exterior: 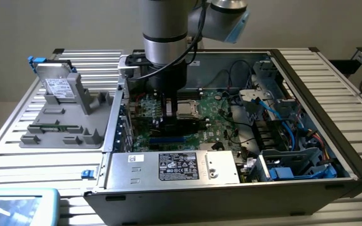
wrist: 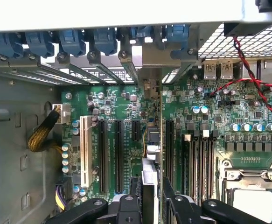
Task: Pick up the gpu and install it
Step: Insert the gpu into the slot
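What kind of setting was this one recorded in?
Probably a robotics lab bench for PC assembly: an open computer case sits on an aluminium slatted table, a grey fixture beside it holds a hard drive, and a robot arm reaches into the case, its fingers gripping the gpu.

open computer case (exterior: 231, 202): one; robot arm (exterior: 165, 33): one; gpu (wrist: 152, 144): one; grey holder (exterior: 43, 139): one, at nine o'clock of the case, bearing one hard drive (exterior: 60, 87) and one memory stick (exterior: 58, 127); power supply (exterior: 175, 165): one; processor socket (exterior: 187, 109): one; white slot (wrist: 85, 151): one; long black slots (wrist: 101, 154): three; short black slot (wrist: 136, 130): one; USB ports (wrist: 210, 70): two; blue clip (exterior: 36, 60) on the surface (exterior: 17, 160): one.
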Robot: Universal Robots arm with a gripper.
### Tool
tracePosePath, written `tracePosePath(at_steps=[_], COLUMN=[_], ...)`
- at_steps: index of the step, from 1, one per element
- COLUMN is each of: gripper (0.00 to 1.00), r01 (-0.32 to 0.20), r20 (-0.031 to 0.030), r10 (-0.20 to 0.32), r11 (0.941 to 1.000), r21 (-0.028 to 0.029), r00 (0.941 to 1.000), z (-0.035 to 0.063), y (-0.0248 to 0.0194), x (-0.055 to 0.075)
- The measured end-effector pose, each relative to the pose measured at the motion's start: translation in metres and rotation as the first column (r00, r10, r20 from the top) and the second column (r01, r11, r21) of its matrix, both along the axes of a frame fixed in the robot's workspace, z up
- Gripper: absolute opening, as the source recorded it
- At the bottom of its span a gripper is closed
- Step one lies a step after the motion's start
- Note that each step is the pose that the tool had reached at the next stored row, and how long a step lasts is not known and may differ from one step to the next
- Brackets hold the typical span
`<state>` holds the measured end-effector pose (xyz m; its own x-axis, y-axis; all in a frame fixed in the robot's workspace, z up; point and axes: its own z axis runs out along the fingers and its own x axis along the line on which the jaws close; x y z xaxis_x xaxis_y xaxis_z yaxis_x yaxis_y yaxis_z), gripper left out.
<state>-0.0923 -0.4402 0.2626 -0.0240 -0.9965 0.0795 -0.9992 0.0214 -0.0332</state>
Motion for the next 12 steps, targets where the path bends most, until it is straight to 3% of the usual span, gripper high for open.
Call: tracePosePath(at_steps=[12], gripper=[0.28], r01=[0.0], r20=[0.0006], r10=[0.0], r11=[1.0], r21=[0.0001], r00=[1.0], z=[-0.0001], y=[0.0], x=[0.0])
